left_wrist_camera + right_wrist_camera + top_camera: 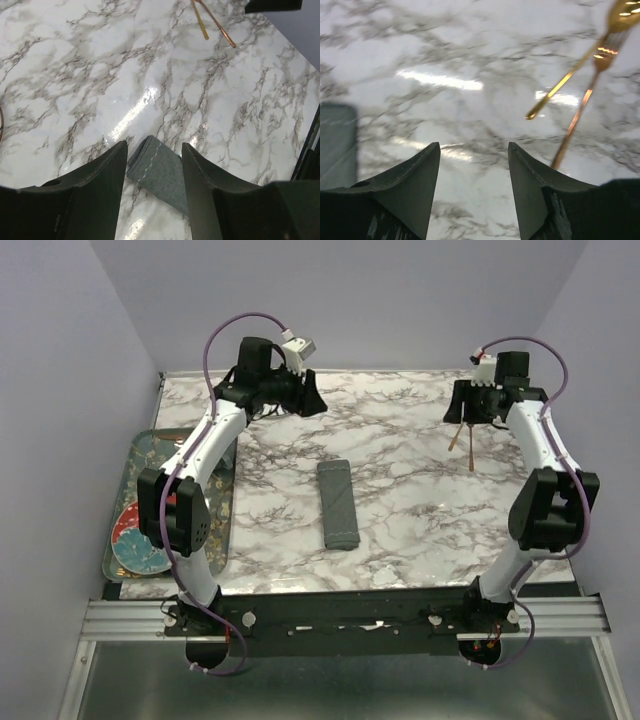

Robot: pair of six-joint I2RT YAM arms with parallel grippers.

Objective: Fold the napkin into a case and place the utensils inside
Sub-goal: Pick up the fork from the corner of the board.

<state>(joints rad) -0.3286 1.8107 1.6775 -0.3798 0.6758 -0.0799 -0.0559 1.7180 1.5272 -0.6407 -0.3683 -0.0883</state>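
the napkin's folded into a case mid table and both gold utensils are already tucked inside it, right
Not inside. The case is folded and lies mid table, but both utensils lie on the bare table toward its far right, apart from the case. The top external view shows it.

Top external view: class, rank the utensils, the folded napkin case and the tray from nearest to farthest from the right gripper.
Measured from the right gripper:
1. The utensils, just in front of it, on the table's right side.
2. The case, in the middle of the table.
3. The tray, at the far left edge.
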